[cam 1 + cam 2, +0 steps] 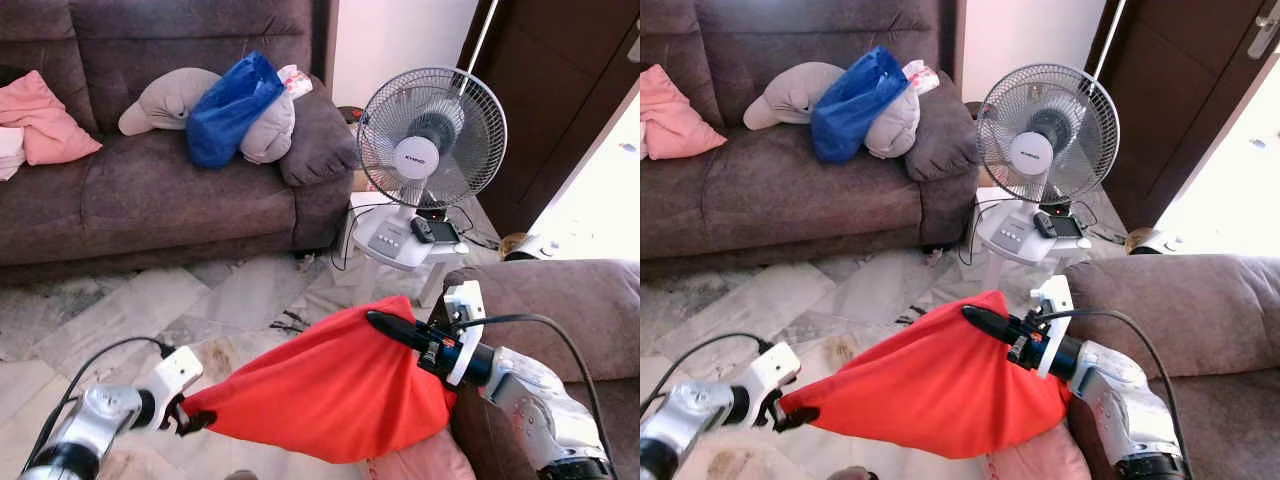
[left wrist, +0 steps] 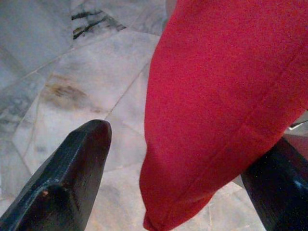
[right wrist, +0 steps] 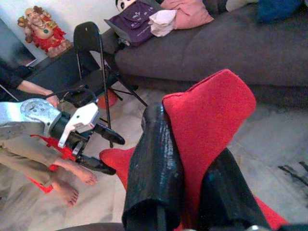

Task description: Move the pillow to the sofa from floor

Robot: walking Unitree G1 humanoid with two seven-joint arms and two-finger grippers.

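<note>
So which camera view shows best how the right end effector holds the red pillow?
The right wrist view: the right end effector pinches a raised corner of the red pillow between both fingers. The two eye views show that grip from above, partly hidden. The left wrist view shows another pillow corner.
</note>
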